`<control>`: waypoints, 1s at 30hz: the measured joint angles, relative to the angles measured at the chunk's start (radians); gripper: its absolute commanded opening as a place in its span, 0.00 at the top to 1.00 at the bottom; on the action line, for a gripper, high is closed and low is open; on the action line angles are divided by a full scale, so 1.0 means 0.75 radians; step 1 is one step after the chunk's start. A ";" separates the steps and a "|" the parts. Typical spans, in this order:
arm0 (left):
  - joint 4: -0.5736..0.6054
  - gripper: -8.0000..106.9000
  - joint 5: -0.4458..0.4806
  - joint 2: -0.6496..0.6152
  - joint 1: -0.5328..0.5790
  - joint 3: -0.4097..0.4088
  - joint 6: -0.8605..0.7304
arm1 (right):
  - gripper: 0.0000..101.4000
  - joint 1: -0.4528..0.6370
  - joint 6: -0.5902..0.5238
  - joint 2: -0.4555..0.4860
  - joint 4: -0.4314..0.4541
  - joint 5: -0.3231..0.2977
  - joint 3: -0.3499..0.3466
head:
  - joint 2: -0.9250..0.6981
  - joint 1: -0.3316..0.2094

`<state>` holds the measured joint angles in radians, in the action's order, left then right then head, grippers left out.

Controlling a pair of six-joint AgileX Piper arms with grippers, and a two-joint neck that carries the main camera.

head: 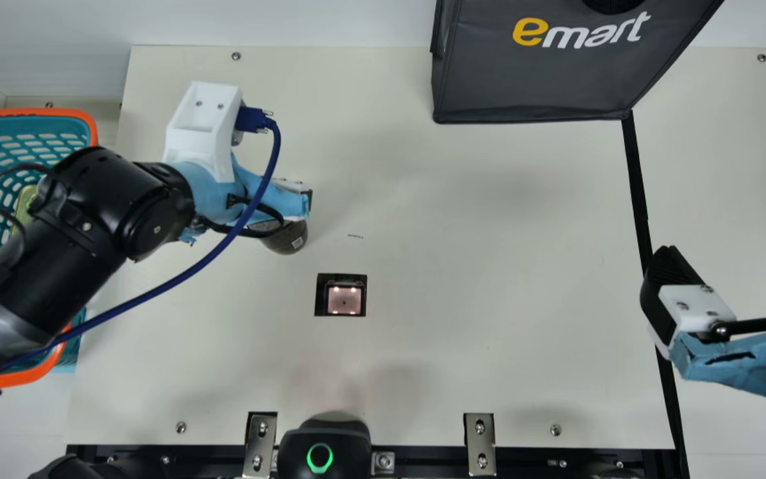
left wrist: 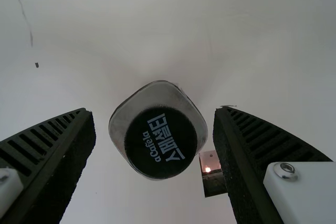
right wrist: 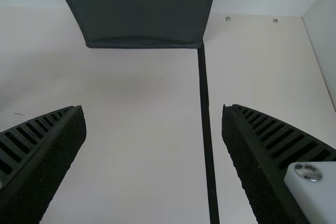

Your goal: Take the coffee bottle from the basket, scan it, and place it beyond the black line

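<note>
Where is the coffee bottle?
Main view, left half: the coffee bottle is at the open left gripper, up-left of the scanner window, short of the black line.

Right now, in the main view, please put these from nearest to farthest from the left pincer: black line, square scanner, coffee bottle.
1. Coffee bottle: right at the left pincer.
2. Square scanner: lower and to the right of the bottle.
3. Black line: far over on the right side.

Dark grey bag [head: 536, 73] at the back, metal brackets [head: 479, 444] along the near edge
</note>
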<state>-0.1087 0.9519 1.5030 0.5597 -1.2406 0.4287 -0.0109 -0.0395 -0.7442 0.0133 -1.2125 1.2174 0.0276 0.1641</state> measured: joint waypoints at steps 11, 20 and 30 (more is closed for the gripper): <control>0.012 0.38 -0.047 -0.009 0.000 0.058 -0.005 | 0.10 0.000 0.000 0.000 0.000 0.000 0.000 | 0.000 0.000; 0.011 0.84 -0.081 -0.022 -0.005 0.083 -0.021 | 0.10 0.000 0.000 0.000 0.000 0.001 0.000 | 0.000 0.000; 0.050 0.84 -0.100 -0.076 -0.023 0.077 -0.144 | 0.10 0.000 0.000 0.000 0.000 0.001 0.000 | 0.000 0.002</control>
<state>-0.0710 0.8767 1.4462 0.5422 -1.1828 0.3206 -0.0109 -0.0395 -0.7442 0.0133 -1.2116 1.2174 0.0276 0.1657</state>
